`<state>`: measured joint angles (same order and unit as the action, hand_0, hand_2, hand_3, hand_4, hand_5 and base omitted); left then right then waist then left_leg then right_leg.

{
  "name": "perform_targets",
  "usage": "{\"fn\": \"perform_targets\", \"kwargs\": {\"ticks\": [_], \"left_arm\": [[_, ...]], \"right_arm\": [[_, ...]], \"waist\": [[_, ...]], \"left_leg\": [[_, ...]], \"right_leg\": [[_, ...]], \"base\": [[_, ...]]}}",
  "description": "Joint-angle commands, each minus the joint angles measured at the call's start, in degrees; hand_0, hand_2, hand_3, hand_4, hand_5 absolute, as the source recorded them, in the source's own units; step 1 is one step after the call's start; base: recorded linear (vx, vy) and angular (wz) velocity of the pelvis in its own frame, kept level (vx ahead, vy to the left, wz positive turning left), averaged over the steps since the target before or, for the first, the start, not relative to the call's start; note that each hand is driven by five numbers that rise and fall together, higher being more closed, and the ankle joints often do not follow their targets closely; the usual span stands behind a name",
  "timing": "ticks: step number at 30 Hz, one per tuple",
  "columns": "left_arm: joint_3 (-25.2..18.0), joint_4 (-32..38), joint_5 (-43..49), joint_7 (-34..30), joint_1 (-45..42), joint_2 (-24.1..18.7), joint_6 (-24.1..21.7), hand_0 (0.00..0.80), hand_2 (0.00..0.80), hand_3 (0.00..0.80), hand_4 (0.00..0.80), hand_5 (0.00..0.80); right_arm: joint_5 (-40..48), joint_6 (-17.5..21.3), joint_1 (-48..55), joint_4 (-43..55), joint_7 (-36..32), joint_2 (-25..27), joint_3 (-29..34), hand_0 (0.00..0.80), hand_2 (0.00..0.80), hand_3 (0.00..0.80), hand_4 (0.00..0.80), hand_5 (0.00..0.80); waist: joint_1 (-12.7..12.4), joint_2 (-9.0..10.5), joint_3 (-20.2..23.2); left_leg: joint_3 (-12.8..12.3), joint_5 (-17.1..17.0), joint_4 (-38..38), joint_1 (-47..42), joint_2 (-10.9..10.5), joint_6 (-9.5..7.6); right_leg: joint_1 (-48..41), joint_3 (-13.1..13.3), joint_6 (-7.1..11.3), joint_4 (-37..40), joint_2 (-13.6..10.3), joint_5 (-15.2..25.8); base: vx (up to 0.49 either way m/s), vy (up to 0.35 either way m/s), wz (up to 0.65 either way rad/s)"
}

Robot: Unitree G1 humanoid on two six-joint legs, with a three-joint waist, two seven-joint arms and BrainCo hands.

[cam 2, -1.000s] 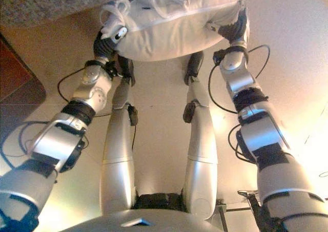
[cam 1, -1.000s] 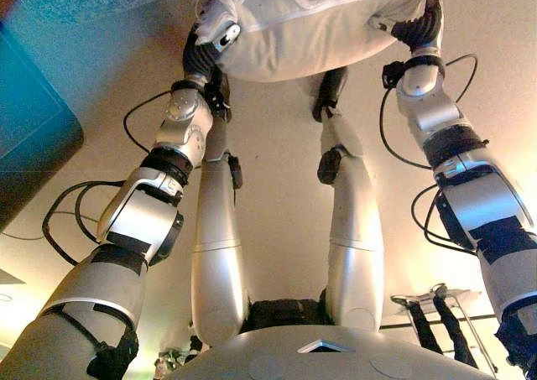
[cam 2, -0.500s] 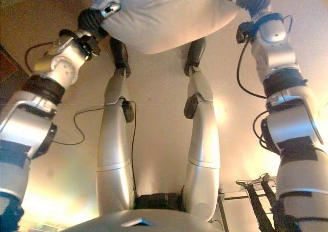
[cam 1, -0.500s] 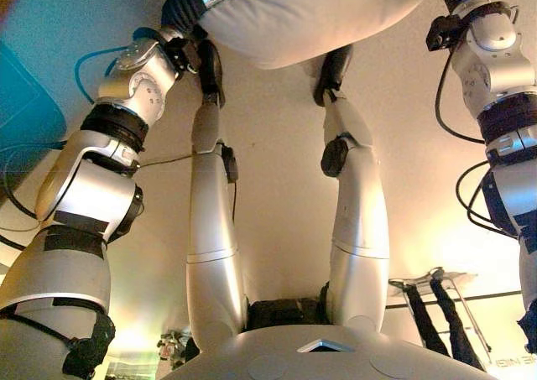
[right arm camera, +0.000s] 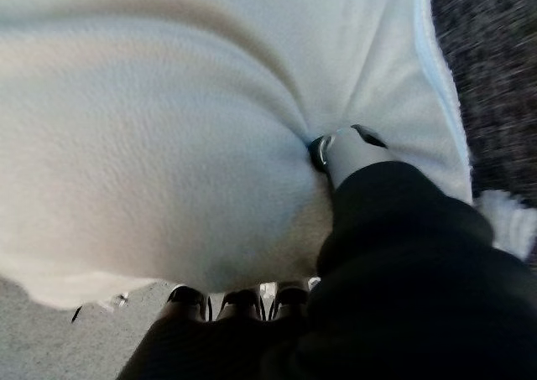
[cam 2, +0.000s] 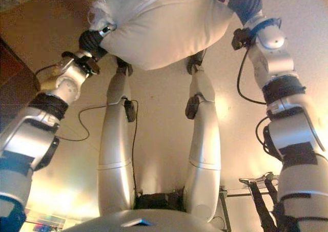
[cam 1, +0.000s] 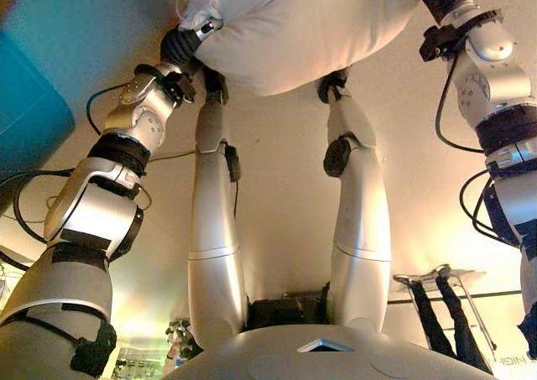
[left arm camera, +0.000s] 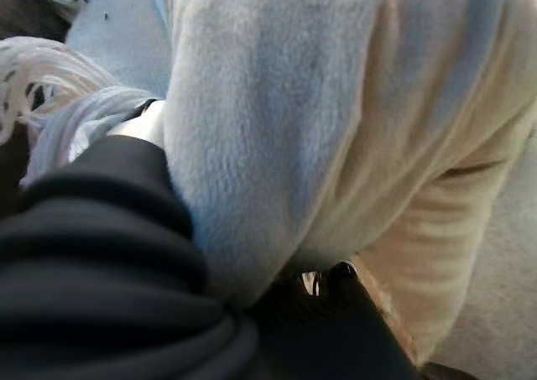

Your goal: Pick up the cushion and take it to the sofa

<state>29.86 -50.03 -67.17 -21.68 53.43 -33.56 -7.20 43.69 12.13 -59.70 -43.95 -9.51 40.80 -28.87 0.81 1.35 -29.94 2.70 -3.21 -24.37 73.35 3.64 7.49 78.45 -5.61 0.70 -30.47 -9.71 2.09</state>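
The cushion [cam 1: 302,28], a plump white one with a fringed corner, hangs off the floor [cam 1: 277,187] between the two arms, at the far side of the scene. The left hand [cam 1: 180,46] grasps its left edge beside the fringe. The right hand [cam 2: 245,1] grasps its right edge; in the right wrist view the thumb digs a dimple into the fabric and dark tips show beneath the cushion, so these fingers are clamped on it. In the left wrist view the fabric bulges over the dark cover and the fingers themselves are mostly hidden, though the cloth wraps tightly enough that I judge them closed on it too.

The step in hand appears to be the carry. To do it well, both hands should keep even pressure and hold their spacing, so the soft filling does not slip out of one side. The cushion sags in the middle, so it should be held level and high enough to clear the legs while walking. A dark speckled fabric [right arm camera: 495,78] shows beyond the cushion in the right wrist view; it may be the sofa, but that cannot be confirmed from here.

Compared with a second ago, the cushion sits lower and fuller in the head views, covering more of the far floor. The left arm has moved a little sideways, and the grey textured surface that lay at the far left a second ago has nearly left the picture, which suggests the whole view has shifted.
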Motion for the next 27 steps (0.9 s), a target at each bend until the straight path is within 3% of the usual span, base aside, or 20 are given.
{"fn": "perform_targets", "kwargs": {"ticks": [1, 6, 11, 15, 19, 22, 25, 27], "left_arm": [[-2.5, 10.4, -0.7, -4.6, -5.7, 5.3, -4.6, 0.8, 0.8, 0.8, 0.8, 0.8], [-4.5, 15.0, 2.2, -4.6, -16.3, 8.6, -7.8, 0.8, 0.8, 0.8, 0.8, 0.8], [-8.0, 23.8, 5.4, -4.9, -28.4, 10.0, -11.7, 0.8, 0.8, 0.8, 0.8, 0.8], [-12.1, 34.4, 9.3, 1.6, -37.3, 11.4, -16.3, 0.8, 0.8, 0.8, 0.8, 0.8], [-16.2, 44.0, 19.1, 10.2, -44.0, 12.2, -21.5, 0.8, 0.8, 0.8, 0.8, 0.8], [-17.7, 50.5, 21.5, 10.4, -48.3, 12.6, -21.7, 0.8, 0.8, 0.8, 0.8, 0.8], [-17.2, 55.1, 24.4, 10.2, -50.7, 13.9, -22.9, 0.8, 0.8, 0.8, 0.8, 0.8], [-17.1, 57.4, 26.2, 10.7, -51.8, 14.0, -25.5, 0.8, 0.8, 0.8, 0.8, 0.8]], "right_arm": [[-1.7, 4.2, 4.3, 11.0, -2.1, -0.7, 0.9, 0.8, 0.8, 0.8, 0.8, 0.8], [-4.4, 6.5, 16.9, 17.4, -2.7, -2.0, 6.1, 0.8, 0.8, 0.8, 0.8, 0.8], [-9.2, 10.2, 33.0, 29.2, -2.0, -7.2, 15.1, 0.8, 0.8, 0.8, 0.8, 0.8], [-13.0, 12.3, 43.3, 38.2, -1.1, -11.1, 20.7, 0.8, 0.8, 0.8, 0.8, 0.8], [-16.8, 15.1, 50.2, 45.2, -1.4, -14.8, 23.7, 0.8, 0.8, 0.8, 0.8, 0.8], [-19.3, 16.3, 53.7, 50.3, -0.9, -17.6, 24.0, 0.8, 0.8, 0.8, 0.8, 0.8], [-20.1, 17.3, 56.0, 54.2, 1.0, -19.4, 23.6, 0.8, 0.8, 0.8, 0.8, 0.8], [-19.9, 17.6, 56.4, 56.7, 1.6, -19.3, 23.4, 0.8, 0.8, 0.8, 0.8, 0.8]], "waist": [[1.2, -1.9, 0.1], [1.0, -1.95, 0.1], [1.1, -1.7, 0.1], [0.8, -2.06, 0.3], [0.1, -2.1, 5.8], [-0.4, -1.46, 10.4], [-0.6, -0.98, 16.0], [-1.4, -0.78, 19.4]], "left_leg": [[0.8, 1.8, -0.1, -3.9, -1.4, -0.36], [-0.8, 1.4, 1.4, -14.7, -1.6, -1.2], [-3.8, 3.0, 4.9, -31.1, -3.3, -3.3], [-4.6, 4.8, 7.1, -43.5, -4.6, -4.89], [-3.9, 5.9, 9.7, -50.8, -5.5, -6.1], [-2.9, 5.7, 13.4, -57.1, -5.7, -6.71], [-1.0, 5.5, 17.8, -64.1, -5.3, -7.14], [-0.8, 5.8, 20.1, -68.2, -5.0, -7.22]], "right_leg": [[-8.4, 1.0, 5.55, 7.6, 2.1, 1.8], [-18.6, 0.7, 5.66, 8.4, 1.7, 2.0], [-34.0, -1.2, 6.37, 11.7, 0.9, 1.3], [-46.4, -1.3, 6.76, 13.2, -0.3, -0.3], [-54.1, -0.4, 6.68, 15.2, -0.6, -1.8], [-61.1, 0.7, 6.42, 18.4, 0.1, -2.2], [-68.8, 3.0, 5.39, 21.8, 2.4, -3.3], [-73.1, 1.7, 5.06, 23.2, 2.9, -4.1]], "base": [[-0.001, 0.046, -0.02], [0.0, 0.026, -0.01], [0.022, 0.01, 0.03], [0.143, 0.048, 0.13], [0.192, -0.011, 0.27], [0.267, -0.105, 0.24], [0.317, -0.144, 0.38], [0.246, -0.098, 0.29]]}}
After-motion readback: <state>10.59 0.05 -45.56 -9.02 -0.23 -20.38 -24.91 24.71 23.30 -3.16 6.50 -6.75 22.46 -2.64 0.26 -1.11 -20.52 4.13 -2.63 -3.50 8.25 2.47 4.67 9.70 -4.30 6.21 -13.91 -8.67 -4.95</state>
